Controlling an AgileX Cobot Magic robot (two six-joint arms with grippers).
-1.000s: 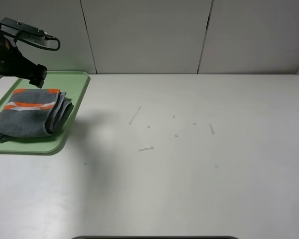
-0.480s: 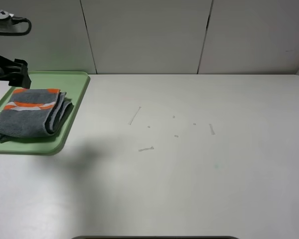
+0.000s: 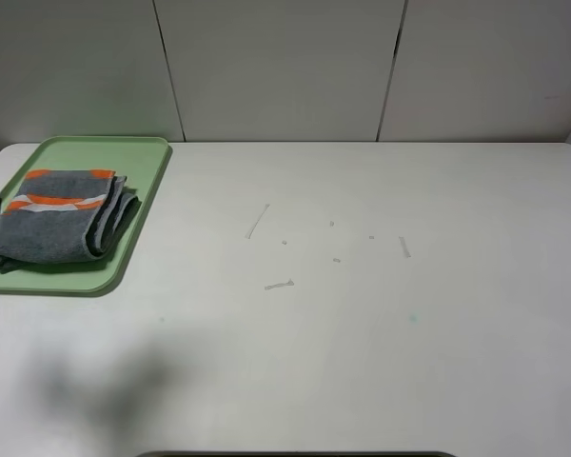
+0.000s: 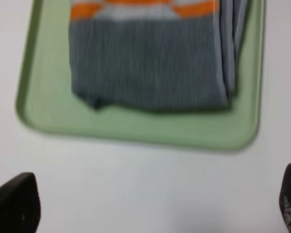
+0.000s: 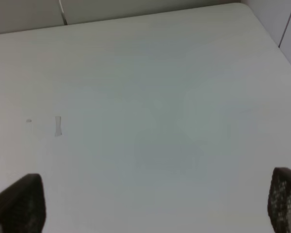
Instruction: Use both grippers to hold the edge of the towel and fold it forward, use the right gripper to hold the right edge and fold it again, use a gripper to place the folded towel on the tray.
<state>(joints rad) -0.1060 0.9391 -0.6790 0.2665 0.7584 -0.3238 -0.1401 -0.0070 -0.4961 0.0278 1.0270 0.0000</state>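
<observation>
1. Worktop: big white surface, mostly bare; a few small pale scuffs or tape bits near the middle, e.g. and. A soft shadow lies on the near left part, probably cast by an arm above.
2. Tray: pale green, low rim, far left of the worktop, flat on it. It holds one thing only, the towel.
3. Towel: dark grey, folded into a compact stack, orange and white stripe band at its far end, layered fold edges facing right. It lies wholly inside the tray rim, roughly mid-tray, leaving bare green on all sides. My read: both folds and the placement look done, so the task seems at or near its end.
4. Left pincer: fingertips spread wide at both sides of the wrist view, nothing between them; it hangs over the worktop just near of the tray's near rim, clear of the towel. Blurry view. Likely placed so because the towel is released.
5. Right pincer: fingertips spread wide, nothing held, over bare worktop on the right, well apart from the tray; looks parked out of the way.
</observation>
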